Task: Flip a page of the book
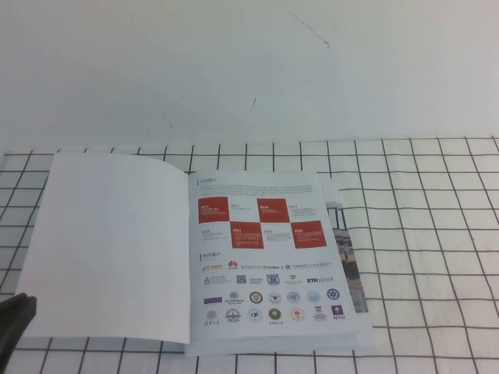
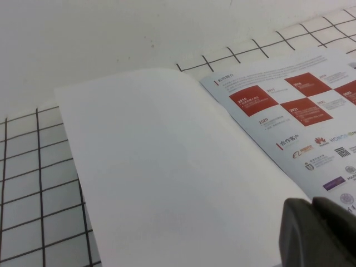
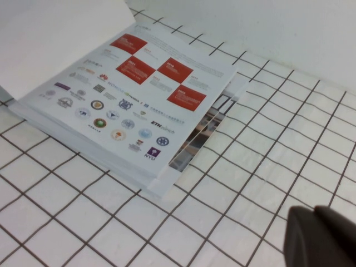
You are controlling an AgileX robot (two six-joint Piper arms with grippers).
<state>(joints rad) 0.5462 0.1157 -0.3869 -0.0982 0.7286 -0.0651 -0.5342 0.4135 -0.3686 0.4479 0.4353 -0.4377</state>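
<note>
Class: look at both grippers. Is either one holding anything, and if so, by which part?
Nothing is held. The left gripper sits at the turned page's near corner; the right gripper hangs over bare table, shut, beside the book.

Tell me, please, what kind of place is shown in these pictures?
Probably a robot test bench, not a home or office: a white tabletop with a black grid, a bare white wall, and one open book, its page lying flat, white side up.

Bright, even, diffuse light fills all views, with shadows barely visible. The white page (image 1: 109, 245) is washed out near overexposure. Dark blurred tool (image 2: 318, 233) edges sit unfocused at the lower right in both wrist views.
</note>
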